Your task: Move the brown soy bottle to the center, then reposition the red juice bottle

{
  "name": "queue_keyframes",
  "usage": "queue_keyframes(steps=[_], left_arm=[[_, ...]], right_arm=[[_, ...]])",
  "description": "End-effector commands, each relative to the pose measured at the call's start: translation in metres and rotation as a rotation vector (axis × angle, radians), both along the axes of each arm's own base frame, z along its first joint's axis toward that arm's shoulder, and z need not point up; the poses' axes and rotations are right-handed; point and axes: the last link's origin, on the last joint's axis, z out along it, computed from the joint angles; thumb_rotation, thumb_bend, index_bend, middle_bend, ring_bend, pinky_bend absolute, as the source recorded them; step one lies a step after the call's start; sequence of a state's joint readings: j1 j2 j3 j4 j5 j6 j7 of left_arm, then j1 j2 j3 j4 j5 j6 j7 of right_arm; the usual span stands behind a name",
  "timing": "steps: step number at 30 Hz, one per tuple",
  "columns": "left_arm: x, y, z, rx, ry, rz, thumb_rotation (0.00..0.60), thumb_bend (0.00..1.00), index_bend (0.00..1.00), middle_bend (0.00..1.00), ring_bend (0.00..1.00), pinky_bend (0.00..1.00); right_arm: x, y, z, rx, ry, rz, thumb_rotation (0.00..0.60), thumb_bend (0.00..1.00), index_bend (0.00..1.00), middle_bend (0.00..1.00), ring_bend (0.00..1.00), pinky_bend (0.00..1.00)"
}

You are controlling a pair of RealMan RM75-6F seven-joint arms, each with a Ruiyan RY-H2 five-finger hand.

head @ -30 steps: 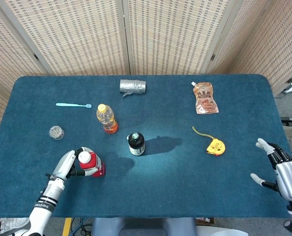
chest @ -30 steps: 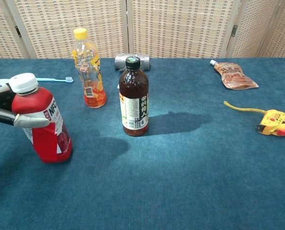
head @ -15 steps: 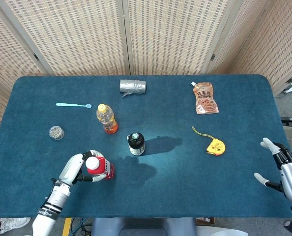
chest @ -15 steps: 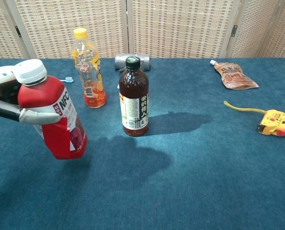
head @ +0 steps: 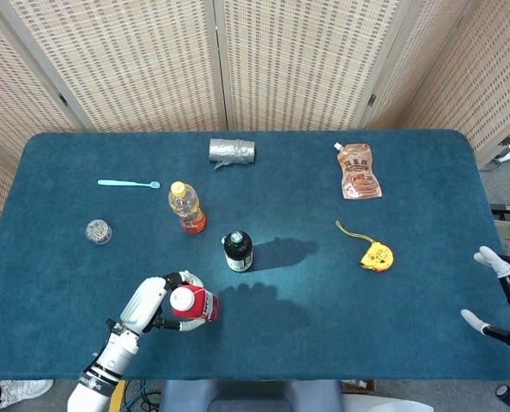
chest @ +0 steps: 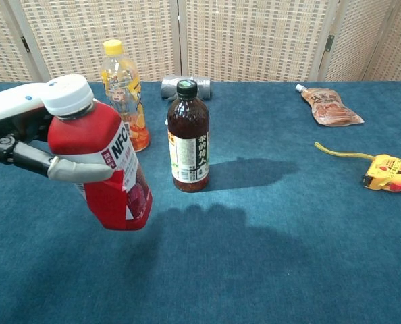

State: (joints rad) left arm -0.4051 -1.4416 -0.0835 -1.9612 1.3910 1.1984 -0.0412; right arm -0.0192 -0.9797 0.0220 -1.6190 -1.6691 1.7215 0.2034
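Note:
The brown soy bottle (head: 237, 251) (chest: 188, 138) stands upright near the middle of the blue table, black cap on, untouched. My left hand (head: 152, 303) (chest: 25, 145) grips the red juice bottle (head: 193, 305) (chest: 104, 162) by its upper body. That bottle has a white cap, is tilted, and hangs above the cloth to the front-left of the soy bottle. My right hand (head: 506, 292) is at the table's right edge with its fingers spread and nothing in it; the chest view does not show it.
An orange drink bottle (head: 187, 207) (chest: 123, 96) stands behind-left of the soy bottle. A silver roll (head: 232, 152), a toothbrush (head: 129, 183), a small clear lid (head: 98, 231), a sauce pouch (head: 357, 172) and a yellow tape measure (head: 376, 255) (chest: 388, 172) lie around the table (head: 324, 326).
My left hand has lifted the red juice bottle off the cloth and carried it right and toward the front edge. My right hand has drawn back toward the right edge.

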Motion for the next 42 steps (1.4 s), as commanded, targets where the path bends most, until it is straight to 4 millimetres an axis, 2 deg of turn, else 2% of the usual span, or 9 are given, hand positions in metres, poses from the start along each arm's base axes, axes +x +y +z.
queue_keyframes(steps=[1,9,19,42], left_arm=[[0.002,-0.003,-0.001,-0.01,0.002,-0.017,0.6,0.12,0.53,0.52,0.39,0.49],[0.011,-0.005,-0.008,-0.034,0.009,-0.072,0.6,0.12,0.52,0.52,0.39,0.49],[0.02,-0.002,-0.018,-0.041,0.009,-0.094,0.6,0.12,0.53,0.52,0.39,0.49],[0.042,-0.005,-0.058,-0.063,0.083,-0.165,0.6,0.12,0.53,0.52,0.39,0.49]], right_arm=[[-0.001,0.006,0.006,-0.015,0.005,-0.02,0.6,0.0,0.13,0.27,0.18,0.43],[-0.006,0.011,0.015,-0.029,0.029,-0.061,0.6,0.0,0.13,0.27,0.18,0.43],[-0.026,0.009,0.02,0.0,0.088,-0.142,0.6,0.0,0.14,0.28,0.18,0.43],[-0.058,0.018,0.036,-0.02,0.102,-0.223,0.6,0.0,0.14,0.28,0.18,0.43]])
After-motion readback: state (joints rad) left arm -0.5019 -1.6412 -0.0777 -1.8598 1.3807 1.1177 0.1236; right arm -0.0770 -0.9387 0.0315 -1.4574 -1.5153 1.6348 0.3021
